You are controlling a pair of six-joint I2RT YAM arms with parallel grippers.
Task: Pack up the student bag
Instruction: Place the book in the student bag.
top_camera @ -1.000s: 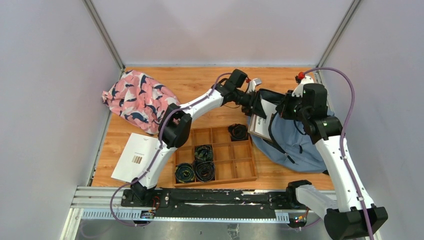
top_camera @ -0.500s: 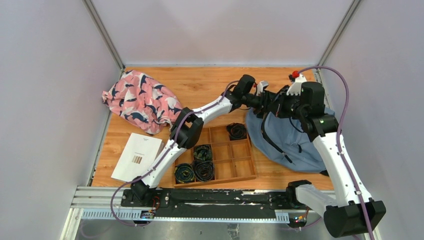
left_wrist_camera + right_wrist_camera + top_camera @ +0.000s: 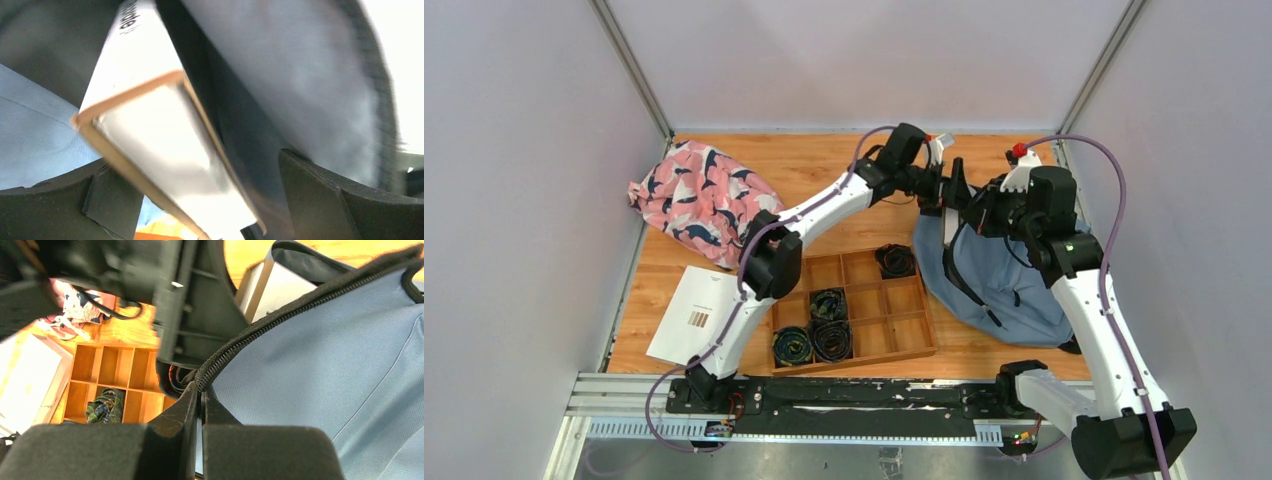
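Left gripper gapes wide at the mouth of the bag, clamping nothing. A white book with tan edges slants between its fingers with a gap on one side, its far end in the dark opening. Right gripper is pinched tight on the bag's black zipper edge. Bag lies just right of the wooden tray. Dark rolls sit in four tray cells. Left of the tray lie a white booklet and, beyond it, a pink cloth.
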